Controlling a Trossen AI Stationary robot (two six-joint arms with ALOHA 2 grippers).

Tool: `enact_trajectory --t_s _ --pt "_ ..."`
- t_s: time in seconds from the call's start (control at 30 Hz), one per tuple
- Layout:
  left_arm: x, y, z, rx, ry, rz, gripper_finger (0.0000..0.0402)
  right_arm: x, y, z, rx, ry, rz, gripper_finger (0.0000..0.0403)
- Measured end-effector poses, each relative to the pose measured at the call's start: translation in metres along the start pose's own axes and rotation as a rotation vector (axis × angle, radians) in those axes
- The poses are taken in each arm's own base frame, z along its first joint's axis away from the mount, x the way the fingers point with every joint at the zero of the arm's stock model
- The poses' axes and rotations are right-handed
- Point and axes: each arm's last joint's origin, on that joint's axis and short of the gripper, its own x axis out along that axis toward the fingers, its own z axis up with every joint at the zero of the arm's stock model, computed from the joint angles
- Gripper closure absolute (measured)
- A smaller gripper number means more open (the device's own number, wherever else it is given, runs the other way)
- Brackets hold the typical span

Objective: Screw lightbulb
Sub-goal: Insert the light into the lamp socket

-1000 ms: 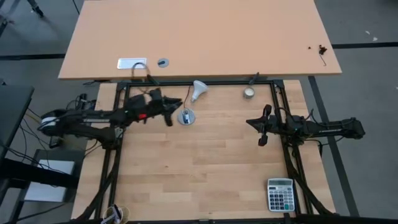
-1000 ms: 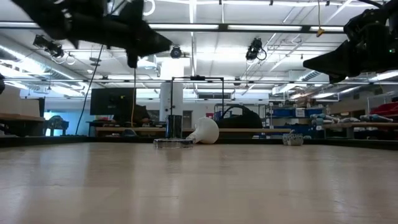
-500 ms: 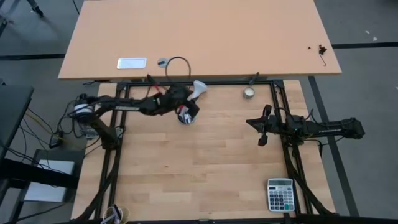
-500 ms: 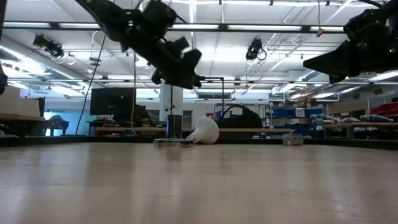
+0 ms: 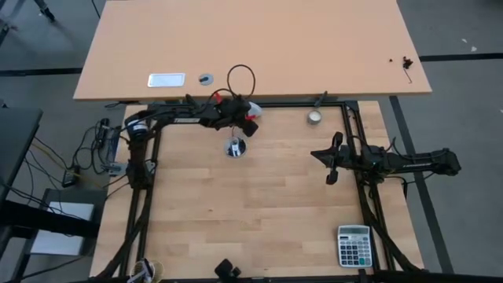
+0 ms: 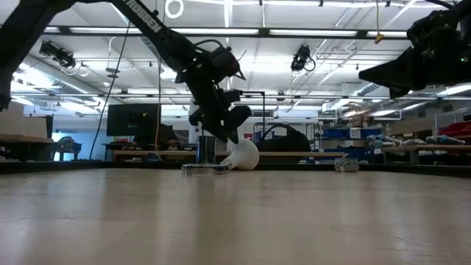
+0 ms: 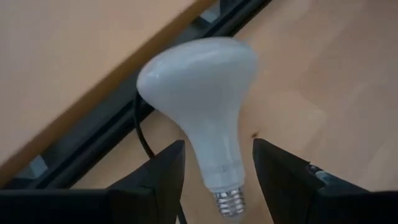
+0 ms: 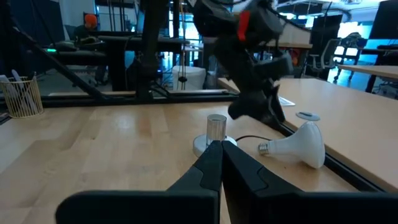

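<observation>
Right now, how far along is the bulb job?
Early. Done: the left gripper is above the lightbulb, open, fingers either side of its neck. In hand: the grasp; the bulb lies on its side on the table, not lifted. Left: close, carry it to the socket, screw it in. The right gripper waits, shut, off to the side.

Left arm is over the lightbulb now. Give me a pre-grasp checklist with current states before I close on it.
1. Left gripper open: ok.
2. Lightbulb neck between the fingers: ok, straddled in the left wrist view.
3. Lightbulb lying on its side on the table, not held: ok.
4. Socket uncovered, beside the bulb: ok.
5. Right gripper parked away from the bulb: ok.
6. Gripper low enough to grip: not yet.
</observation>
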Motion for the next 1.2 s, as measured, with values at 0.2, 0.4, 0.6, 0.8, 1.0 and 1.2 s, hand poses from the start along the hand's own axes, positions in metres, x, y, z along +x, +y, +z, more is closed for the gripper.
enact_trajectory --t_s 0.2,0.4,0.6,0.8,1.0,1.2 --pt "0.015 0.011 0.0 -0.034 0.034 -0.026 0.0201 0.0 0.0 0.0 0.0 -0.001 0.0 0.0384" --pt "0.018 0.019 -0.001 -0.069 0.068 -0.075 0.0178 0.0 0.0 0.0 0.0 -0.001 0.0 0.0384" --pt "0.018 0.019 -0.003 -0.067 0.091 -0.115 0.0162 0.0 0.0 0.0 0.0 0.0 0.0 0.0384" --pt "0.02 0.022 -0.003 -0.071 0.093 -0.109 0.0162 0.0 0.0 0.0 0.0 -0.001 0.001 0.0384" --pt "0.036 0.019 -0.016 -0.061 0.147 -0.122 0.0162 0.0 0.0 0.0 0.0 -0.001 0.0 0.0384" --pt "0.043 0.018 -0.022 -0.032 0.175 -0.12 0.0163 0.0 0.0 0.0 0.0 -0.001 0.0 0.0384"
